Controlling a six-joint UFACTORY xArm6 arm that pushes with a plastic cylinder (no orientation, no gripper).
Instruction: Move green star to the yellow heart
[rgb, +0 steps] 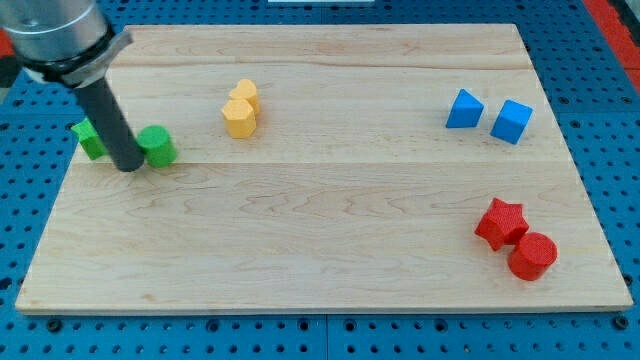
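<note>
Wooden desk (320, 230) on blue pegboard. No fingers on this rig, so nothing to call wide, narrow or holding; just the dark rod.

Tip (130, 167) down on the desk at the view's left, wedged between two green blocks: one partly hidden behind the rod on its left (88, 139), one touching or just beside it on the right (157, 146). Cannot tell for certain which is the green star; the right one looks rounded, so the star is probably the hidden left one.

Yellow heart likely one of two touching yellow blocks (241, 109) further toward the view's right and slightly up; shapes hard to separate.

Step in hand, by judgement: lining up for the push, star not yet under way. Next move calls for getting the tip to the star's left side, then pushing rightward without dragging the other green block along.

No containers anywhere. Also present, well apart: two blue blocks (489, 115), red star (500, 222), red cylinder (532, 256).
</note>
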